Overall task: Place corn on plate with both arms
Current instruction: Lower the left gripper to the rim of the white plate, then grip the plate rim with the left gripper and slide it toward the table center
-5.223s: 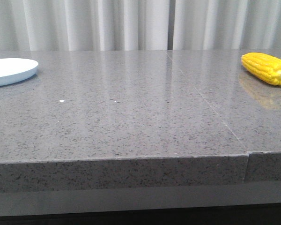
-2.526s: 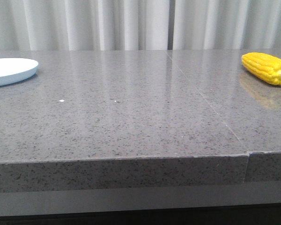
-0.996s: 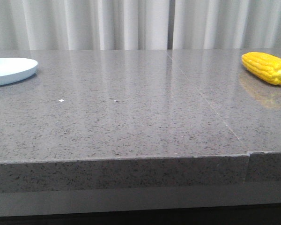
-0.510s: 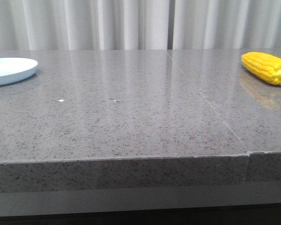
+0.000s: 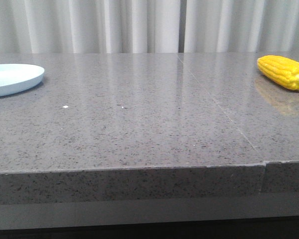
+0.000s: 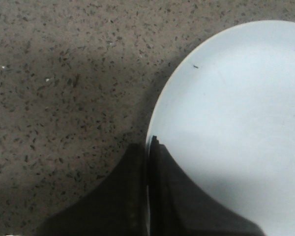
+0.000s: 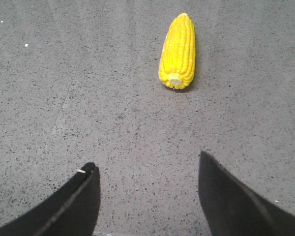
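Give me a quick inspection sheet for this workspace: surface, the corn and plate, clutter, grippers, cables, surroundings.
Surface: grey speckled stone table with a seam.
Corn: lying far right, untouched.
Plate: far left, holds nothing.
Clutter: small white specks.
Left gripper: fingers shut on the plate's rim.
Right gripper: open, short of the corn, stub end facing it.
Cables: nothing seen.
Surroundings: pale curtain behind.

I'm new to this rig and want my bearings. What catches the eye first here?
The yellow corn lies alone at the far right of the grey table, ahead of the open right pincer. At the far left sits the pale plate, its rim clamped by the left pincer.
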`<state>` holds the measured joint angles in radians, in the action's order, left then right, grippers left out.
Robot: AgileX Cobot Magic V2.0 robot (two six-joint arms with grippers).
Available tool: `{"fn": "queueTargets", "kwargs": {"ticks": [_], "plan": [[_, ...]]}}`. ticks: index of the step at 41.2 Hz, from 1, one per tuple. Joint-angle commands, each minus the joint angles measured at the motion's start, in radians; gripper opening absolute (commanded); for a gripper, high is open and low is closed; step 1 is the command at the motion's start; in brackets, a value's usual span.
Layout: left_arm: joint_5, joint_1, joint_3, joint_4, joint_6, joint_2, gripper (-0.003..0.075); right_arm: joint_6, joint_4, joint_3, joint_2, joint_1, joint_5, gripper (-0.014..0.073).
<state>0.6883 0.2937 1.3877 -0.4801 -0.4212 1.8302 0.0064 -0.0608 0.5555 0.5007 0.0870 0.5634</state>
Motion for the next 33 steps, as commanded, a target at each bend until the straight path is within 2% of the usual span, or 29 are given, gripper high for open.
{"fn": "queueTargets", "kwargs": {"ticks": [1, 7, 14, 23, 33], "plan": [[0.0, 0.0, 0.033, -0.033, 0.0, -0.102, -0.002, -0.006, -0.003, 0.026, 0.013, -0.004, -0.066, 0.0469], [0.033, -0.017, 0.033, -0.05, -0.002, -0.186, -0.002, -0.006, -0.003, 0.026, 0.013, -0.004, -0.066, 0.0469], [0.09, -0.086, 0.033, -0.068, -0.004, -0.272, -0.002, -0.006, -0.003, 0.026, 0.013, -0.004, -0.066, 0.0469], [0.095, -0.238, 0.033, -0.156, -0.004, -0.291, -0.002, -0.006, -0.003, 0.026, 0.013, -0.004, -0.066, 0.0469], [0.024, -0.416, 0.031, -0.161, -0.004, -0.232, -0.002, -0.006, -0.003, 0.026, 0.013, -0.004, -0.066, 0.0469]]}}
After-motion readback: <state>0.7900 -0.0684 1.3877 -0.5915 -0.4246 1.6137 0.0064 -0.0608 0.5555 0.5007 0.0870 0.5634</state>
